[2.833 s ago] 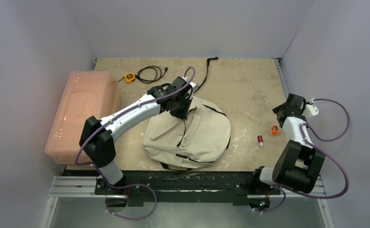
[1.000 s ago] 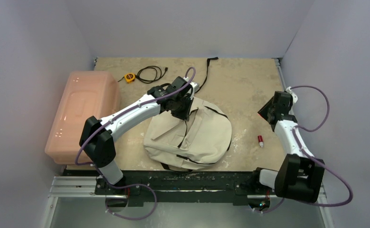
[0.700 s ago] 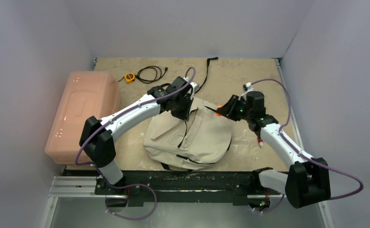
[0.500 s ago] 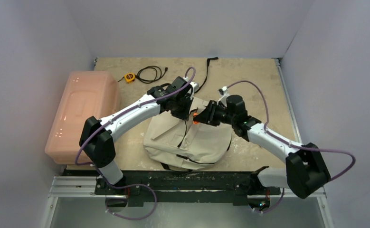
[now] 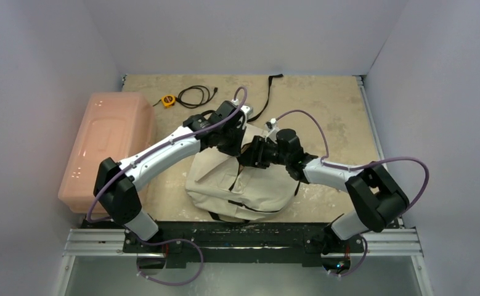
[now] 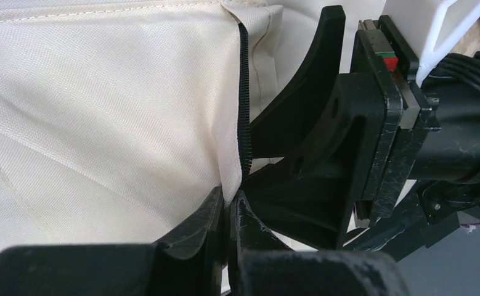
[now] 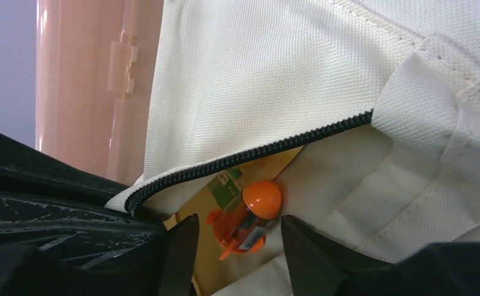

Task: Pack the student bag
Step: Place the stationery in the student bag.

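**Top and wrist views, item placement.** The student bag lies slumped on the table near its front edge, between the two arm bases and just beside the pink bin.

The left claw is pinched tight on the bag's fabric lip next to the zipper, holding the mouth agape. The right claw reaches into that mouth with its jaws parted. A small orange-capped item sits between them (perhaps a glue bottle; the label is too small to read). A sliver of gap shows on one side of the item, so it seems to lie loose rather than clamped. It rests on a tan flat thing inside the bag.

**Step in hand:** depositing an item in the main compartment.

**Next move, as judged:** the right claw should back straight out of the opening, clear of the zipper teeth and without dragging the item along. The left claw needs to hold the lip up meanwhile.
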Controlling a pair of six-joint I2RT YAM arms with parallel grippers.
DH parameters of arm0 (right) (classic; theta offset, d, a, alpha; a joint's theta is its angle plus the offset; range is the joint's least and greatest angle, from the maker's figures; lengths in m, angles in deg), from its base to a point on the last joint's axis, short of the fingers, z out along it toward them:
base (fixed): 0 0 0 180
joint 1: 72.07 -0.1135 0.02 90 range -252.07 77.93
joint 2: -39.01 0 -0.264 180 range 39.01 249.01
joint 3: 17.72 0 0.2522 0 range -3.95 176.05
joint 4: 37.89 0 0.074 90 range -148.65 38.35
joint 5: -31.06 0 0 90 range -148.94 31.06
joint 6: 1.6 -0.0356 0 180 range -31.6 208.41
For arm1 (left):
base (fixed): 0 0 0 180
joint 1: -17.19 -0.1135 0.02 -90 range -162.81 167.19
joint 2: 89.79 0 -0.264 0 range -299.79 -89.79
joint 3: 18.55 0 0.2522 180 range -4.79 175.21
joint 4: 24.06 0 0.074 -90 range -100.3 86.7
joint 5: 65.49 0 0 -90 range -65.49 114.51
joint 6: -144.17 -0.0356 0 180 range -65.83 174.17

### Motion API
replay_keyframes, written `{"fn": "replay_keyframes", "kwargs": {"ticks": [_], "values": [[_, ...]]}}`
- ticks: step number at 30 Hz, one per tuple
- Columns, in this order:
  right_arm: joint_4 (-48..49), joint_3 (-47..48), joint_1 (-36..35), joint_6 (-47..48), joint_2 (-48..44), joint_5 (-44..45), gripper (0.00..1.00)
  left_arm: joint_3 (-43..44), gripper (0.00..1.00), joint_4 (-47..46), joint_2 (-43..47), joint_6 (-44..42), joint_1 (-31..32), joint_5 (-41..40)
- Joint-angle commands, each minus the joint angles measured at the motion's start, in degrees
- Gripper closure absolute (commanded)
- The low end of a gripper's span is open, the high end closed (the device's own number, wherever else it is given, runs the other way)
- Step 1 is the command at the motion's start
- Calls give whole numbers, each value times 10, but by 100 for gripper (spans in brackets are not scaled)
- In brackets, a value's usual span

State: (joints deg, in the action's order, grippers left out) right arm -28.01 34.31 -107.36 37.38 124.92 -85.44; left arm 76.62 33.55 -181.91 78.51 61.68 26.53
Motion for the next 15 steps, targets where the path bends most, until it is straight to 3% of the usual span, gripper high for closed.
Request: {"fn": "replay_keyframes", "kwargs": {"ticks": [1, 4, 7, 12, 15], "values": [[-1, 21, -13, 46, -4, 1, 36, 6, 100, -35, 28, 13, 7, 12], [-48, 19, -12, 71, -31, 21, 28, 7, 100, -34, 27, 12, 7, 11], [-87, 22, -3, 78, -58, 36, 29, 8, 100, -33, 25, 11, 6, 13], [-122, 20, 0, 77, -82, 57, 50, 12, 100, -29, 18, 10, 6, 20], [-113, 18, -1, 70, -77, 59, 57, 13, 100, -29, 15, 10, 7, 24]]}}
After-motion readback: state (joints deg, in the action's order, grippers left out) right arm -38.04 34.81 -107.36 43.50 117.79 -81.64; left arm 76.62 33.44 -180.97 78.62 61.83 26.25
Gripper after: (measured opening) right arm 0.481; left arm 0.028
